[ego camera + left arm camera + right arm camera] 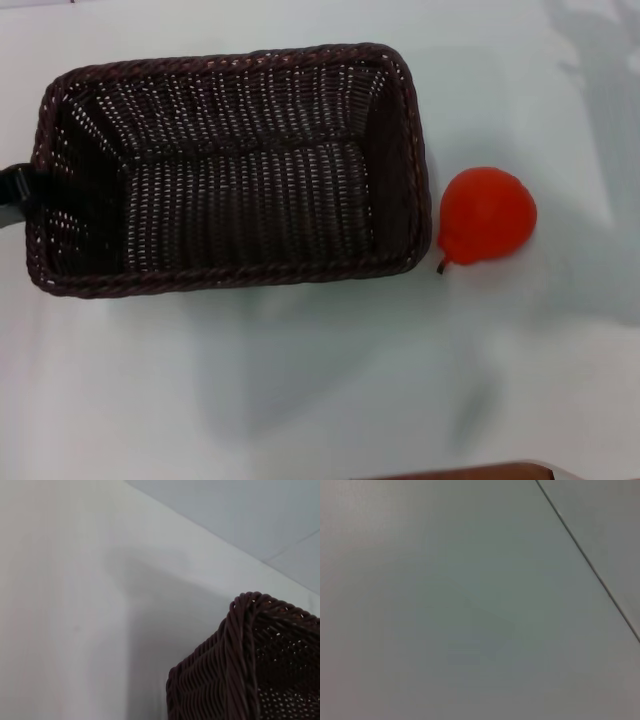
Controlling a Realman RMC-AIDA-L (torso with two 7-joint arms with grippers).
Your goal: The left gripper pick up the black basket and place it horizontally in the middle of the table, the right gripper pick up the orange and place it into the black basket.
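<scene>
The black basket (230,170) lies lengthwise across the white table (320,380), open side up and empty. A corner of the basket's braided rim (250,645) shows in the left wrist view. My left gripper (15,190) is a small black block at the basket's left end wall, touching or holding its rim. The orange (487,216) lies on the table just right of the basket, stem toward the front. My right gripper is out of view; the right wrist view shows only bare table (470,605).
A brown edge (470,472) shows at the bottom of the head view. The table's edge line (590,565) crosses the right wrist view. A shadow falls on the table in front of the basket.
</scene>
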